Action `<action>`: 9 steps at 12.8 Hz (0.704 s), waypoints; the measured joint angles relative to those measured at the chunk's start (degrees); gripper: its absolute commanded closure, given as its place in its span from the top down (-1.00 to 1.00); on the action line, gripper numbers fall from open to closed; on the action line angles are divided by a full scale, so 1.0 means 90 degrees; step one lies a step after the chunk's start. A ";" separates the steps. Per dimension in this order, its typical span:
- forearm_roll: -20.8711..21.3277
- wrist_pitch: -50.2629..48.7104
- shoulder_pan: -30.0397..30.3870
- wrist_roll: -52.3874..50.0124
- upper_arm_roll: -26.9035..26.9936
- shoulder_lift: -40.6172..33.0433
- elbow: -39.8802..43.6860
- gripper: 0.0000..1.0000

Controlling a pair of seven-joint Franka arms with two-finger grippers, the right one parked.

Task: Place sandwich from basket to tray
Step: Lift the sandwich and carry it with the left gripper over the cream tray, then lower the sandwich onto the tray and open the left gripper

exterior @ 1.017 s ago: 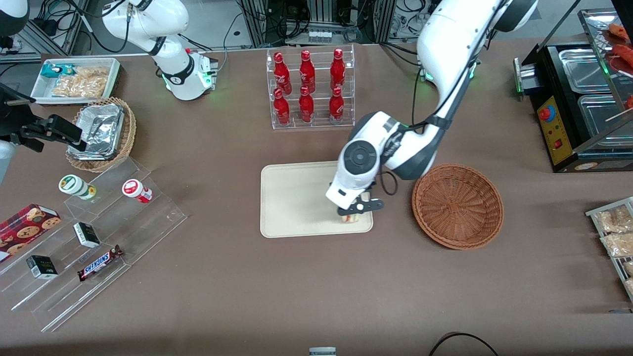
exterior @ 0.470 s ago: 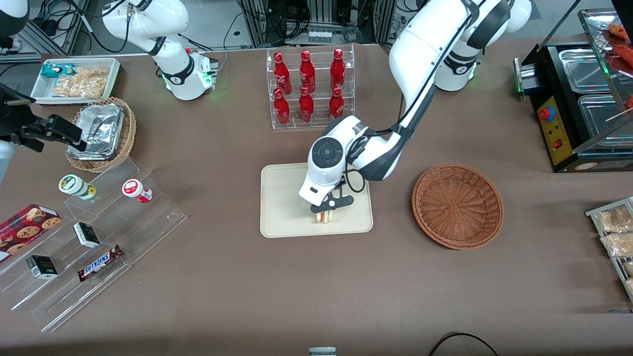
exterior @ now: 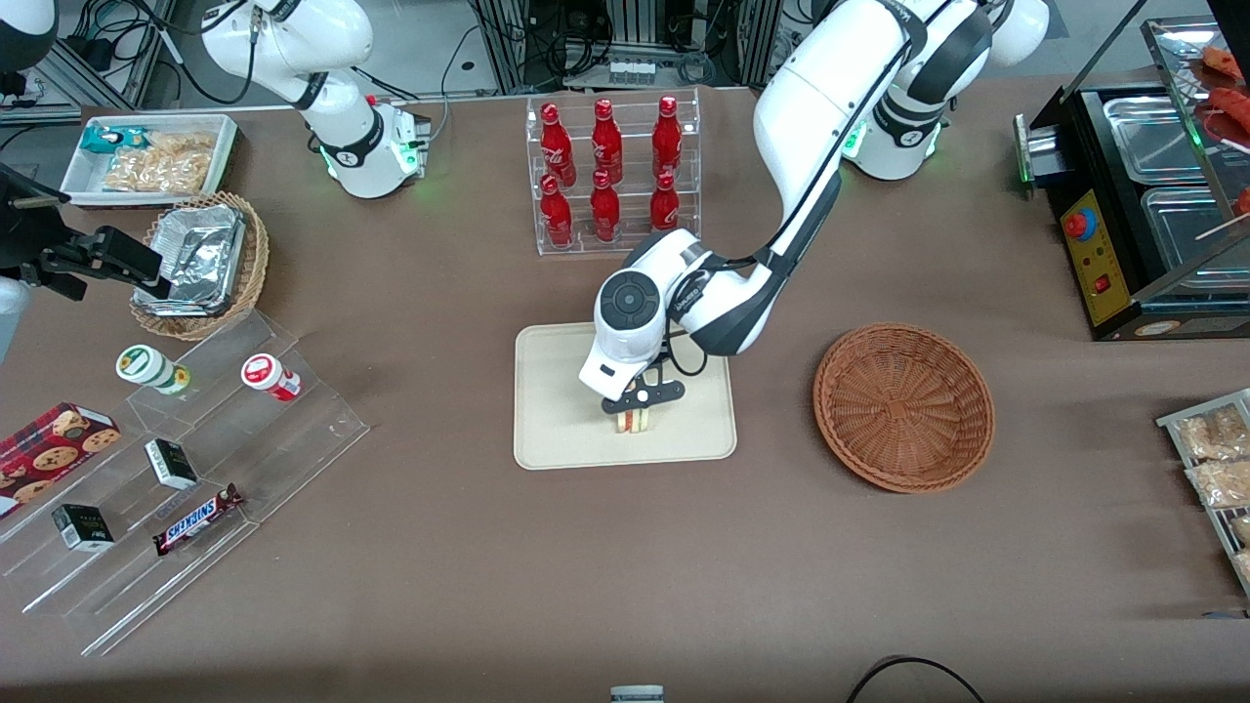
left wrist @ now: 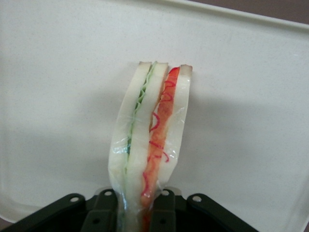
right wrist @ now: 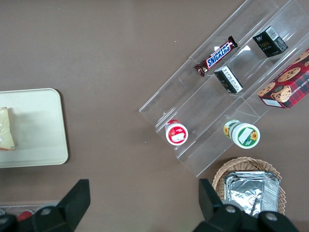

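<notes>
Table (exterior: 439, 586) carrying tray (exterior: 557, 391) near its middle; wicker basket (exterior: 903, 405) sitting empty toward the working arm's end. Gripper (exterior: 635, 418) has been travelling from the tray's basket-side edge inward, now hovering over the tray's near-camera half. Fingers (left wrist: 104, 212) pinching the wrapped sandwich (left wrist: 152, 140), hanging edge-down just over the tray. Transfer nearly done; lowering and release likely remaining.

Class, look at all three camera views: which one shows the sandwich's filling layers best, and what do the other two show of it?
The left wrist view: the sandwich fills it, green and red layers plain, held in the gripper over the tray. The front view shows only a small piece under the gripper. The right wrist view catches just a pale edge.
</notes>
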 measured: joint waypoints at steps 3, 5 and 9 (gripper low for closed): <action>0.0000 0.0001 -0.0001 -0.0015 0.0001 0.0009 0.0055 1.00; 0.0001 -0.0004 -0.0002 -0.0016 0.0002 -0.0052 0.0207 1.00; 0.0009 -0.0716 0.0012 -0.0020 0.0136 -0.0685 0.0347 1.00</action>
